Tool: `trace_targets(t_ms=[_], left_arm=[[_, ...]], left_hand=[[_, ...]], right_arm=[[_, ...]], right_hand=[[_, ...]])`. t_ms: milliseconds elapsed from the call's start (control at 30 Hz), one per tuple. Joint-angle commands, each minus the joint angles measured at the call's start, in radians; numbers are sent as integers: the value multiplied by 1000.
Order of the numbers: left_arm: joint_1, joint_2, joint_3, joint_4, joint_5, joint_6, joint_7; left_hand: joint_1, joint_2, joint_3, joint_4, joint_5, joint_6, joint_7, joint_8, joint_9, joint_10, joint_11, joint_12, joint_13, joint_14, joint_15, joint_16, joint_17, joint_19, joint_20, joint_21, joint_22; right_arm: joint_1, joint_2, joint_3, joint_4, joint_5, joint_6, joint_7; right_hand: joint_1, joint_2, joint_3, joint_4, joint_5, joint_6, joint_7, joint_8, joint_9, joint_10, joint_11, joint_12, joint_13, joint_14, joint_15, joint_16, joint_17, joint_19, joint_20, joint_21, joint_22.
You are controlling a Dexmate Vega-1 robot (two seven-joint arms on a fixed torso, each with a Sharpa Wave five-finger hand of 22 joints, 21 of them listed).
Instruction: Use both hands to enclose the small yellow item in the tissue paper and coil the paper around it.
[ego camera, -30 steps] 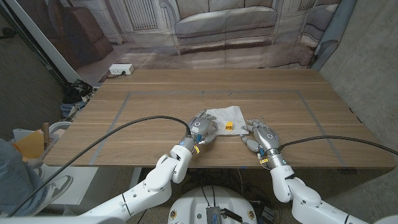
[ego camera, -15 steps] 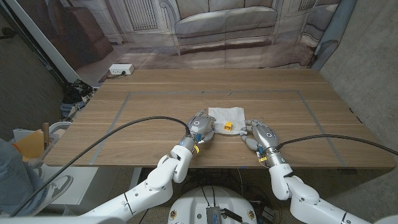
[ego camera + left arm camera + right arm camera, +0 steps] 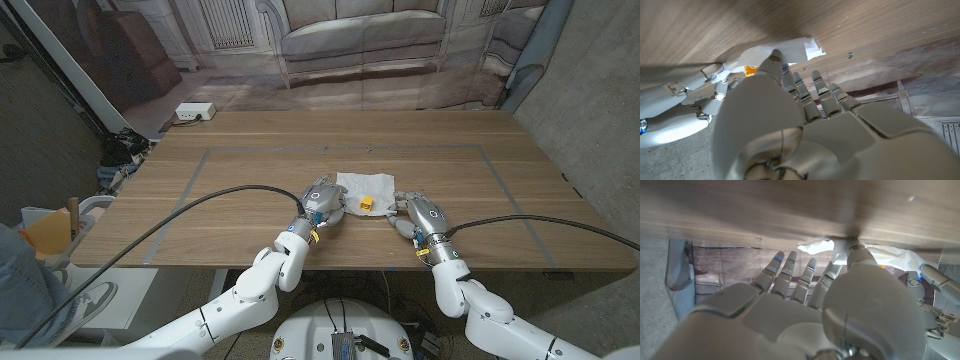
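Wooden table (image 3: 250,160), sofa-printed backdrop (image 3: 360,50)

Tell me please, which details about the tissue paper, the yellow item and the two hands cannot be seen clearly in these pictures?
- Tissue paper: head view, its near corners are hidden under the left hand and right hand.
- Yellow item: too small to tell its shape; in the left wrist view the hand covers most of it.
- Whether the fingers pinch the paper: the wrist views are blocked by each hand's own back.

Wooden table (image 3: 250,165) bears a taped rectangular outline (image 3: 205,160); white power strip (image 3: 194,112) lies on the floor beyond; printed sofa backdrop (image 3: 360,35) hangs behind.
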Motion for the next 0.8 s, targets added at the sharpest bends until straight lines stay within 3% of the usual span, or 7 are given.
trace_targets(t_ms=[33, 367, 800], left_arm=[[-18, 2, -5, -10, -39, -8, -21], [-25, 4, -34, -14, -121, -61, 0], [-15, -9, -80, -6, -254, -103, 42]], left_hand=[[5, 4, 7, -1, -2, 15, 1, 7, 2, 9, -3, -3, 3, 13, -122, 2, 3, 13, -5, 5, 2], [0, 1, 10, 2, -5, 20, 10, 7, 1, 24, 1, -6, 3, 20, -116, -1, 3, 24, 6, 6, 2], [0, 0, 18, 0, -5, 35, 19, 11, 0, 42, 12, -10, 3, 34, -104, -2, 4, 41, 15, 8, 2]], right_arm=[[-1, 0, 20, -40, 35, -19, 34], [-8, -13, 52, -74, 76, 4, 41], [6, -25, 76, -88, 98, 37, 64]], right_hand=[[4, 14, -2, 6, -4, 14, 0, 8, 1, 6, -4, 1, 2, -7, 2, -7, 3, -5, 11, 1, 5], [9, 17, -1, 5, -11, 24, 0, 10, -3, 11, -3, -1, 2, -19, 24, -15, 4, -13, 31, -2, 5], [13, 17, 0, 2, -24, 33, 1, 10, -8, 41, -10, 6, 3, -9, 11, -13, 6, -16, 32, -3, 5]])
